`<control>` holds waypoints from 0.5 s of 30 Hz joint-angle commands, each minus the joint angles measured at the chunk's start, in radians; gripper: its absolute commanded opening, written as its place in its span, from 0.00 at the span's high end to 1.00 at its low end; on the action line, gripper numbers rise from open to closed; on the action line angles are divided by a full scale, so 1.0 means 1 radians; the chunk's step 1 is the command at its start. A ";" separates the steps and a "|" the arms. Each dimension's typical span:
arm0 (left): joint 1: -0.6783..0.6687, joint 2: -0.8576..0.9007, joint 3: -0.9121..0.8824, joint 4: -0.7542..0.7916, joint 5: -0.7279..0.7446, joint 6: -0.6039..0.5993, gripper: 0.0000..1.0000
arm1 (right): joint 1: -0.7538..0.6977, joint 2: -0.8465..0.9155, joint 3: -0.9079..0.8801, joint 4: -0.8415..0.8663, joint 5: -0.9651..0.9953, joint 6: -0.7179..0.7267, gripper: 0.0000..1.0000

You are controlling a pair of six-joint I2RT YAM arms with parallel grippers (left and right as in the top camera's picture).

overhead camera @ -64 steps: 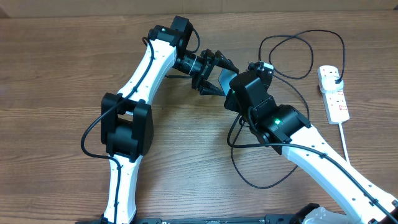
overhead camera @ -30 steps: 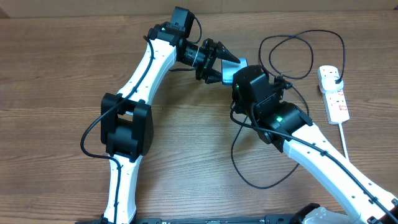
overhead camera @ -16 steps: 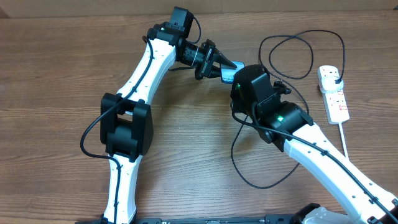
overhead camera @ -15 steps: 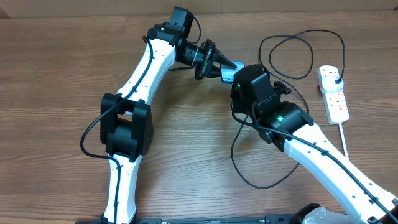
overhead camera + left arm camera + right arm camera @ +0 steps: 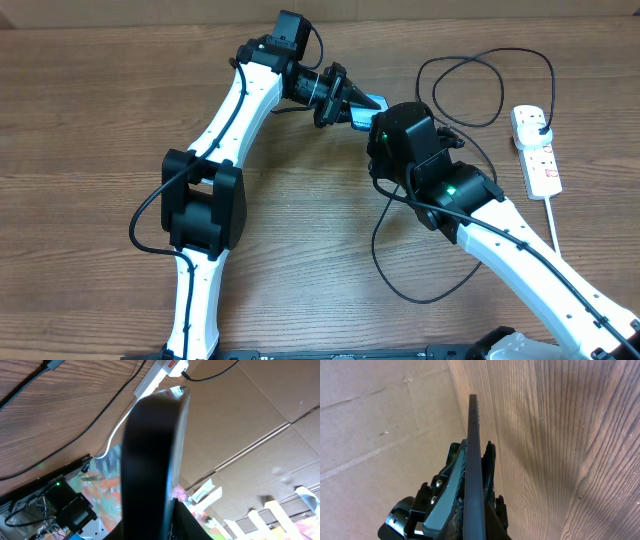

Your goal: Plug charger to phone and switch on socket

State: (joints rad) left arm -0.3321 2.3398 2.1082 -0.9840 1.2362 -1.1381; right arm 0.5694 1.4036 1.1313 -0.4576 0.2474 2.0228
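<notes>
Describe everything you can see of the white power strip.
The socket is a white oblong plastic strip with red switches, lying flat on the wooden table at its right side. The charger's white plug sits in its far outlet; a white cord leaves its near end. Nothing grips it.

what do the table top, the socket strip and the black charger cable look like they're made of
Table top: wood or a wood-look laminate, matte brown; long grain streaks run across it.
Socket: smooth white plastic, probably hard moulded; clean edges, with red switches set in.
Charger cable: thin black sheath, rubbery or soft plastic, judging by the loose curves it lies in.
</notes>
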 commanded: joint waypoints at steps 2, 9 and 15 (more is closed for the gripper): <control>-0.001 -0.006 0.016 -0.006 0.014 -0.014 0.76 | -0.009 -0.007 0.014 -0.004 -0.002 0.139 0.96; -0.001 -0.006 0.016 -0.006 0.014 -0.014 0.73 | -0.010 -0.007 0.014 -0.005 0.024 0.139 0.96; -0.001 -0.006 0.016 -0.006 0.014 -0.014 0.73 | -0.010 -0.006 0.014 -0.004 0.032 0.139 0.96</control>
State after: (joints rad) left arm -0.3321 2.3398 2.1082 -0.9901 1.2346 -1.1465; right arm 0.5636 1.4036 1.1313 -0.4656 0.2440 2.0232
